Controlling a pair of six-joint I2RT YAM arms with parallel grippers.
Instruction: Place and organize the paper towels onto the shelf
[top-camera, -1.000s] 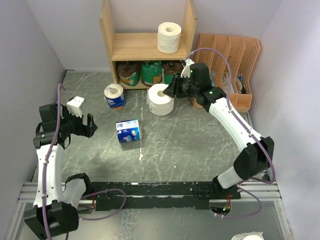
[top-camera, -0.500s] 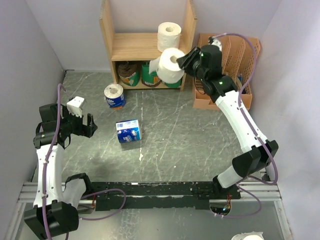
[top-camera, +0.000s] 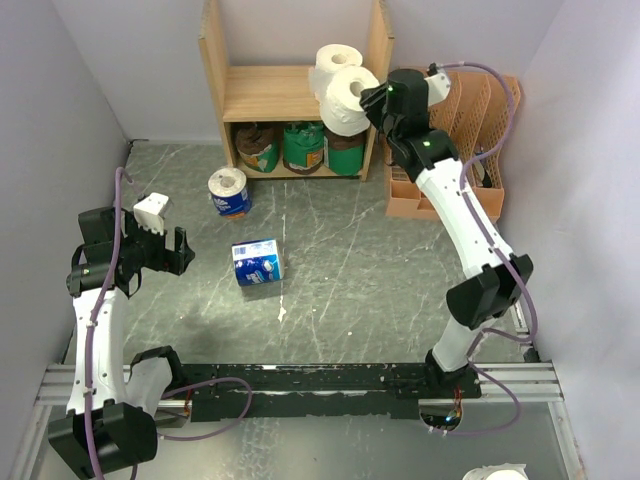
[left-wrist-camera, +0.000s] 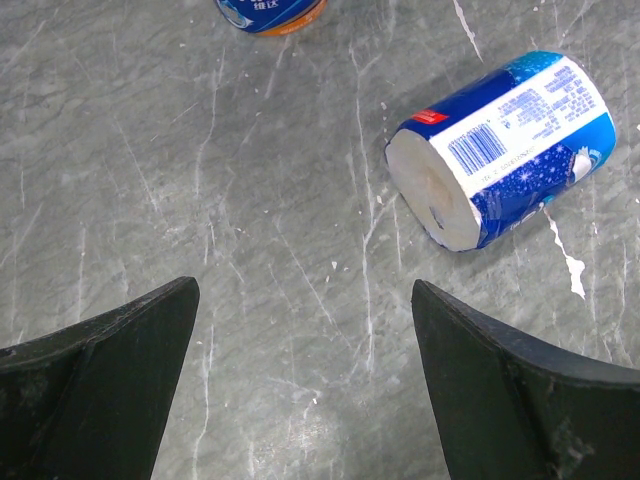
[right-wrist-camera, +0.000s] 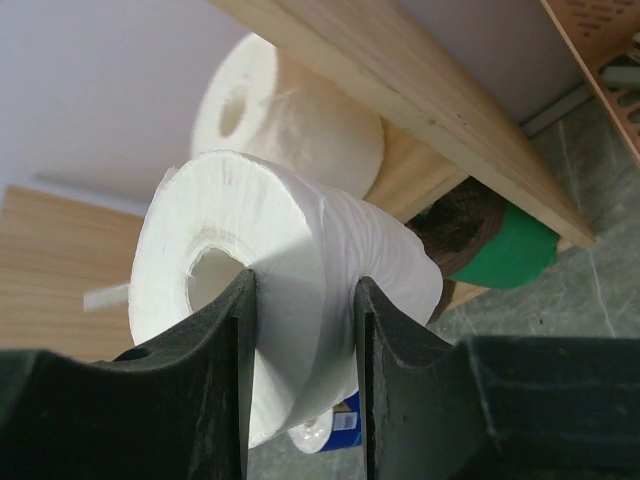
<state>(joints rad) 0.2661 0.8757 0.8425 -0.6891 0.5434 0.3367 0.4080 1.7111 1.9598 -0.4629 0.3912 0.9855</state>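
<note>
My right gripper (top-camera: 372, 97) is shut on a white paper roll (top-camera: 348, 100), held in the air at the front right of the wooden shelf's (top-camera: 262, 92) upper tier. In the right wrist view the roll (right-wrist-camera: 300, 290) is pinched between the fingers (right-wrist-camera: 400, 350). Another white roll (top-camera: 335, 58) stands on the upper tier behind it. Brown (top-camera: 258, 146), green (top-camera: 304, 146) and dark (top-camera: 345, 150) rolls sit on the lower tier. A blue-wrapped roll (top-camera: 257, 262) lies on the floor and another (top-camera: 229, 192) stands near the shelf. My left gripper (top-camera: 178, 251) is open and empty, left of the lying roll (left-wrist-camera: 505, 145).
A peach slotted file organizer (top-camera: 460, 140) stands right of the shelf, close behind my right arm. Grey walls close in both sides. A further white roll (top-camera: 495, 474) shows at the bottom edge, outside the rails.
My right gripper lifted the white roll from the floor in front of the shelf up to the upper tier's height. The left arm has not moved.
</note>
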